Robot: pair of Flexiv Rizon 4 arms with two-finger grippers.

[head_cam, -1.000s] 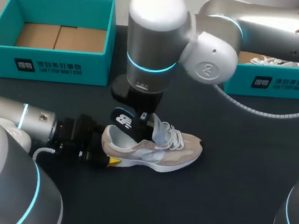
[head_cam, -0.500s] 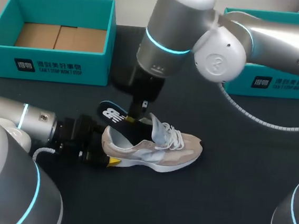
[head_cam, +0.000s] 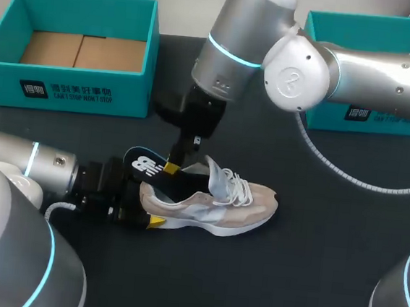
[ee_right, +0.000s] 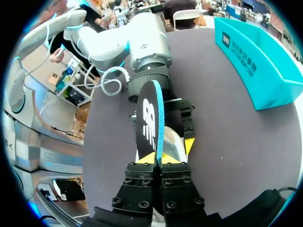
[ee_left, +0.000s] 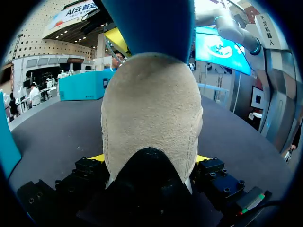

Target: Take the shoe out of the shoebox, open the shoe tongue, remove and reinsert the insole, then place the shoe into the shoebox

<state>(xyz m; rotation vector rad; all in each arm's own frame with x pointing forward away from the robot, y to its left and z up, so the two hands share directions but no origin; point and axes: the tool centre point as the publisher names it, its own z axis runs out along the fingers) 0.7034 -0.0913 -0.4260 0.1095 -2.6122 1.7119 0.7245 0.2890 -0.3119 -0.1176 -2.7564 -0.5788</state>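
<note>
Left arm [head_cam: 29, 166] comes in low from the left side, forearm nearly level with the table [head_cam: 310, 265], wrist pointing right. Left gripper [head_cam: 147, 213] is clamped on the heel of the shoe [head_cam: 214, 205]. In the left wrist view the fuzzy heel fills the gap, with a yellow tip pressed against each side.

Right arm [head_cam: 373, 64] comes in from the right, upper link running level across the far side. It bends at a big round joint, and the forearm slants down and left to just above the shoe's opening. Right gripper [head_cam: 171, 166] is closed on the insole [head_cam: 142, 163], pinching its thin edge between both yellow tips, as the right wrist view shows.

The insole is half out. One end is down in the shoe's opening; the other is tilted up past the heel collar, over the left gripper.

The shoe sits upright on the table, toe to the right, near the middle and outside both boxes. Tongue [head_cam: 217, 175] is pulled up.

- **Print:** white logo on the insole; black print and a small square mark on the front wall of the shoebox [head_cam: 74, 83]. The same is on the second box [head_cam: 368, 115] at far right.
- **Materials:**
  - shoe: beige suede and mesh, white sole, white laces [head_cam: 239, 189]
  - insole: flat, dark, with a blue edge
  - boxes: teal card; the left one shows a plain brown cardboard floor
  - table: dark and matte
  - arms: smooth silver with glowing cyan rings
</note>
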